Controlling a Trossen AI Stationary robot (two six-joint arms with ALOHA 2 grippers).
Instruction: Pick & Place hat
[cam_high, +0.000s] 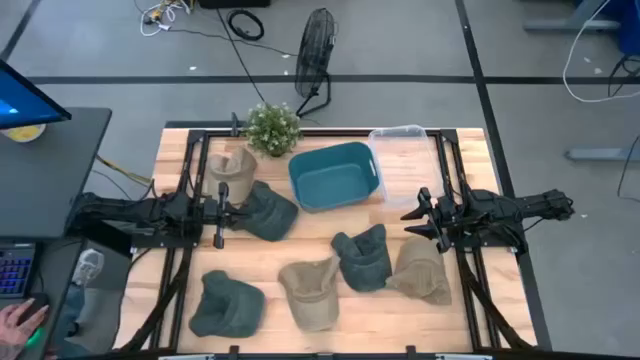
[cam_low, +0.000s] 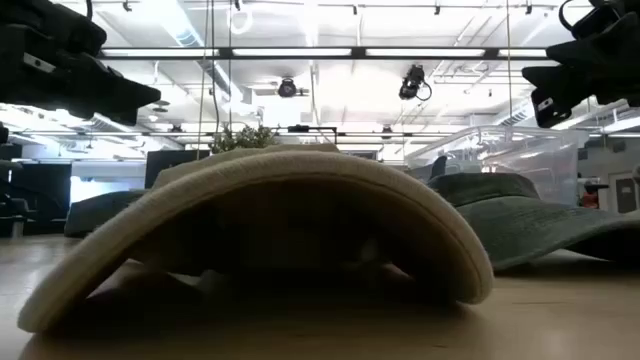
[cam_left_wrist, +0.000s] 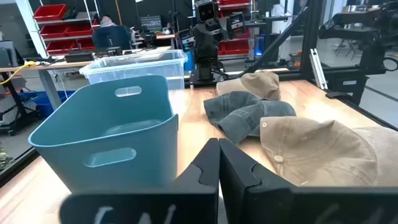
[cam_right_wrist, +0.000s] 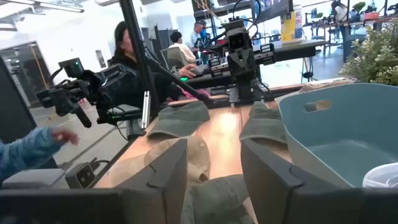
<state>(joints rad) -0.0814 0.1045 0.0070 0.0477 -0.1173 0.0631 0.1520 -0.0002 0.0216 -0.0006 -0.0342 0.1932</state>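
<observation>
Several caps lie crown-up on the wooden table: tan ones (cam_high: 232, 166), (cam_high: 310, 292), (cam_high: 421, 268) and dark green ones (cam_high: 268, 211), (cam_high: 362, 256), (cam_high: 226, 305). A teal bin (cam_high: 335, 176) stands at the far middle. My left gripper (cam_high: 221, 214) hovers shut at the left, beside the nearest green cap. Its closed fingers (cam_left_wrist: 217, 171) point toward the bin (cam_left_wrist: 109, 134) and a tan cap (cam_left_wrist: 317, 149). My right gripper (cam_high: 424, 216) hovers open at the right, above the table. Its fingers (cam_right_wrist: 214, 171) stand apart near a tan cap.
A clear plastic bin (cam_high: 404, 142) sits to the right of the teal one, and a potted plant (cam_high: 272, 128) stands at the far edge. In the low view a tan cap's brim (cam_low: 260, 225) fills the foreground. People sit beyond the table's left side (cam_right_wrist: 130, 56).
</observation>
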